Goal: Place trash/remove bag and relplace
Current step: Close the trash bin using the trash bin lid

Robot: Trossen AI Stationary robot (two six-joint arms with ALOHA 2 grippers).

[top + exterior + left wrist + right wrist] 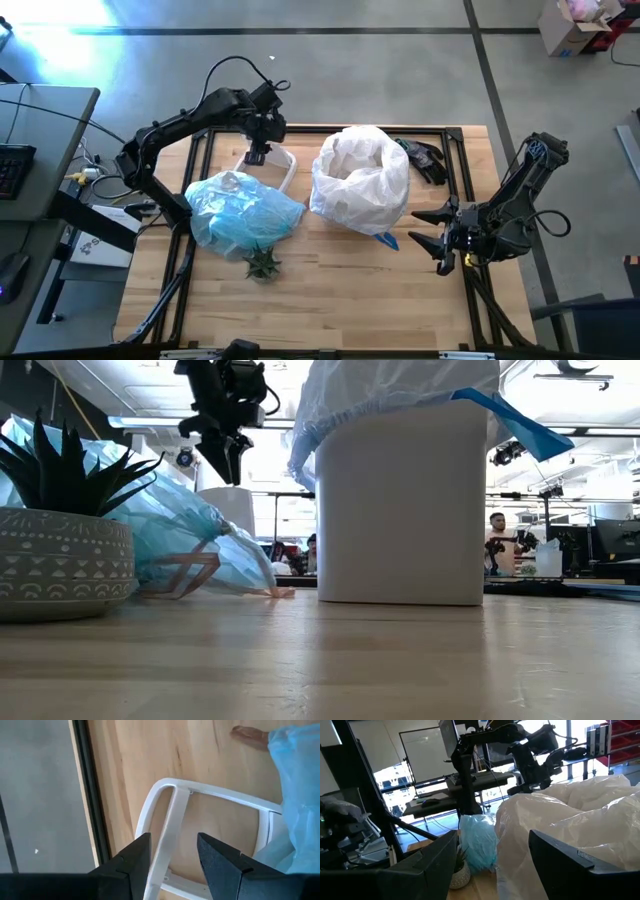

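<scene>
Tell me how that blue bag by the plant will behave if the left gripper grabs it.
The blue bag looks thin and crinkled, so it will probably be floppy and sag from wherever it is pinched. It lies bunched and puffed, so it is likely light and may slide on the table when pushed. It sits close to the plant, which a dragged fold might nudge.

left gripper open, right gripper seemingly open
</scene>
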